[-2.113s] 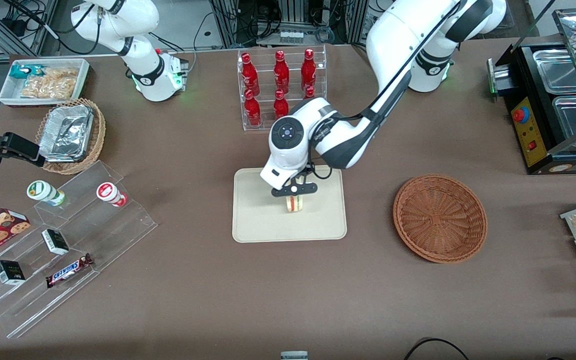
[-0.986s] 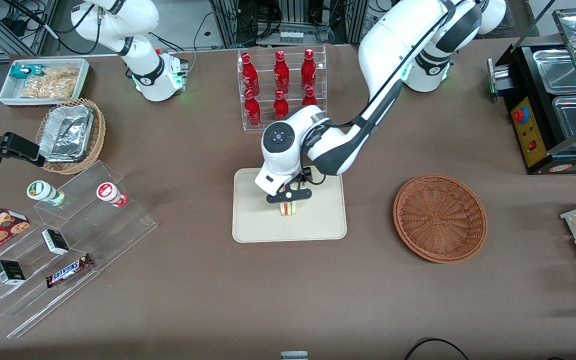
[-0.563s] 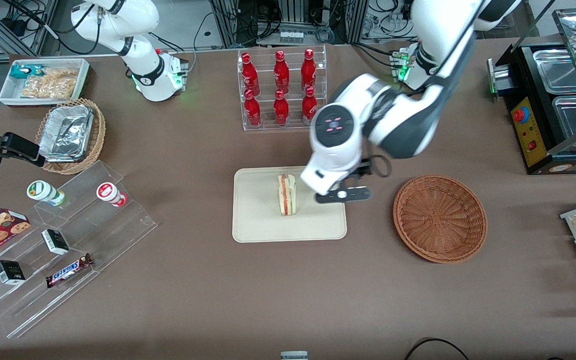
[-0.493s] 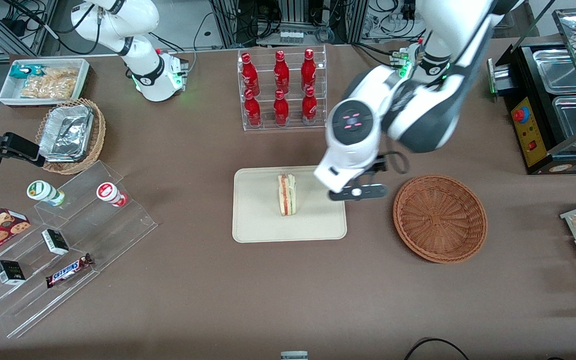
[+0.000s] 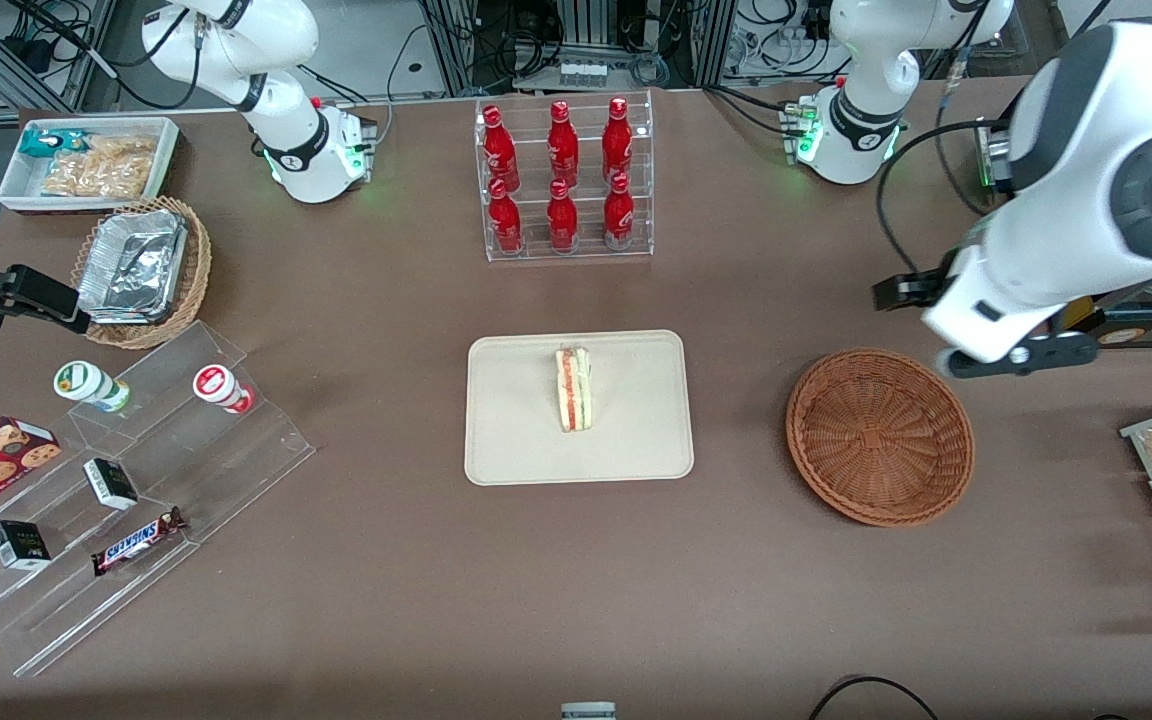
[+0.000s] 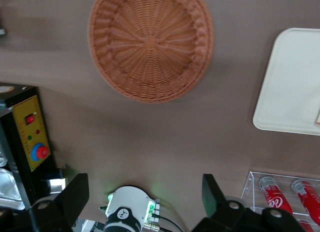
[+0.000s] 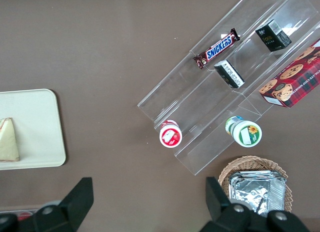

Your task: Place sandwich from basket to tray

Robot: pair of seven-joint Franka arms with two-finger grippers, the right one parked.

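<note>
Now, gripper (image 5: 1019,357): it is being held high above the table, near the basket's rim at the working arm's end, well apart from the tray; the fingers (image 6: 75,194) are being kept spread wide, with nothing between them.

Basket (image 5: 880,436): it is being shown bare in both the front and left wrist views, with no food left in it.

Sandwich (image 5: 573,388): it is being carried by the tray, near the middle, standing on a narrow edge with the red and green filling stripes facing up; nothing is touching it.

Tray (image 5: 636,455): it is lying flat on the table, between the basket and the clear stepped shelf (image 5: 166,470), and nearer the camera than the bottle rack (image 5: 563,180).

Task state: the placing is being judged as done, with only parking of the arm left.

Risk, sandwich: because it is being balanced on a thin edge, it is being judged liable to tip onto its side if the table is jolted.

Risk, arm: should the arm be lowered while being parked, the black machine (image 5: 1096,230) or the basket rim is being judged the likeliest thing to be clipped.

Risk, retry: a needless second reach toward the tray is being judged able to knock the wedge over.
</note>
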